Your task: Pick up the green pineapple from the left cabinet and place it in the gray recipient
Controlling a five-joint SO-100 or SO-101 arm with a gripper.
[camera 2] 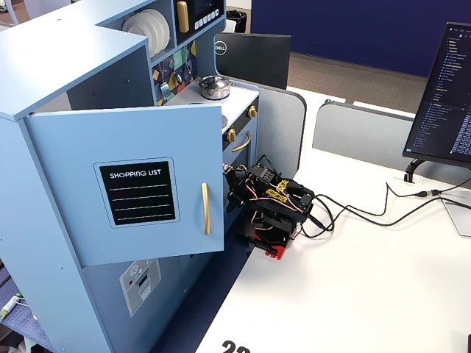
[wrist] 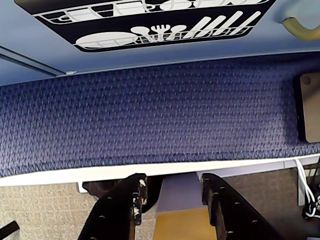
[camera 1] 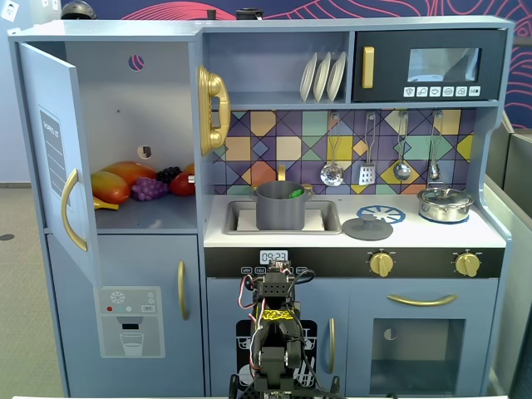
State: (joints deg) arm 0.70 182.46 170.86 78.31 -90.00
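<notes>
Jaws apart, empty: gripper (wrist: 172, 200) folded low before kitchen. Green pineapple (camera 1: 296, 193) inside gray recipient (camera 1: 283, 206) in sink. Left cabinet (camera 1: 133, 133) door (camera 2: 132, 184) open, label reads "SHOPPING LIST". Laptop (camera 2: 252, 57) lid: "DELL".

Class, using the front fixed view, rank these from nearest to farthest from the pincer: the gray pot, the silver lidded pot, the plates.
From the folded pincer:
1. Gray pot, in the sink just above.
2. Silver pot, on the right counter.
3. Plates, top shelf.

The green pineapple (camera 1: 296, 193) lies in the gray recipient (camera 1: 281, 209), in the sink (camera 1: 328, 221)
</notes>
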